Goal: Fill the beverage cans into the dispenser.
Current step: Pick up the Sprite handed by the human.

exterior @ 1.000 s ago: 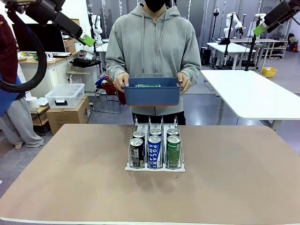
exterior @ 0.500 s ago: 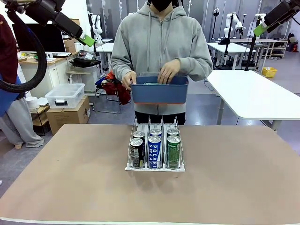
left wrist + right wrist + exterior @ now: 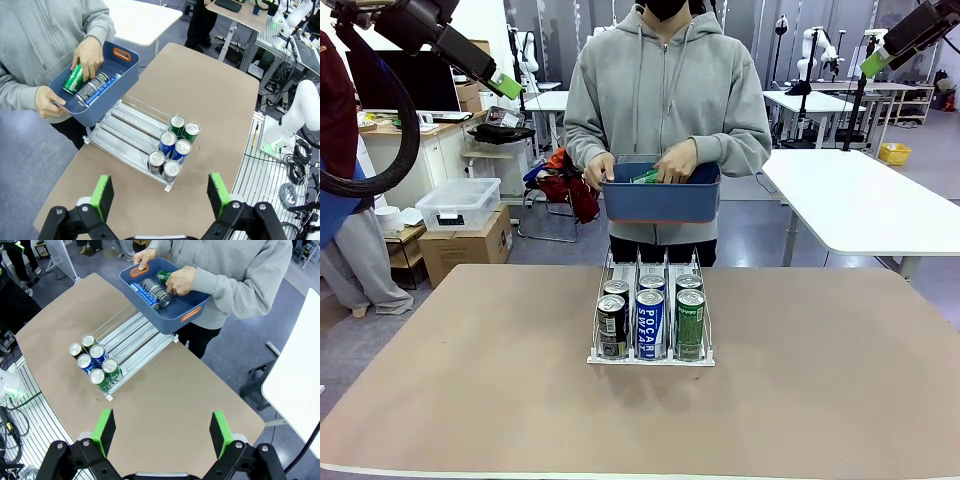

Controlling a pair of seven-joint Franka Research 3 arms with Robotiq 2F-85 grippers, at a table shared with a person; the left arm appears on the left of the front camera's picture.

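Observation:
The clear dispenser [image 3: 603,352] stands mid-table with several beverage cans at its near end: a black one [image 3: 612,325], a blue one [image 3: 649,323] and a green one [image 3: 690,323] in front, and more behind them. Across the table a person holds a blue bin [image 3: 660,200] and has one hand on a green can [image 3: 647,177] inside it. In the wrist views the dispenser [image 3: 122,134] [image 3: 131,344], the bin [image 3: 116,71] [image 3: 172,315] and that can [image 3: 73,80] [image 3: 163,276] lie far below. My left gripper [image 3: 508,87] [image 3: 160,195] and right gripper [image 3: 871,64] [image 3: 162,431] hang high, open and holding nothing.
The bin holds more cans lying on their sides [image 3: 92,90] [image 3: 150,290]. The rear halves of the dispenser's lanes [image 3: 117,132] are bare. A white table [image 3: 860,200] stands at the back right. Brown tabletop [image 3: 470,380] spreads wide on both sides of the dispenser.
The person let go of one bin handle, reached that hand into the bin and now grips a green can. Both arms stayed still and open.

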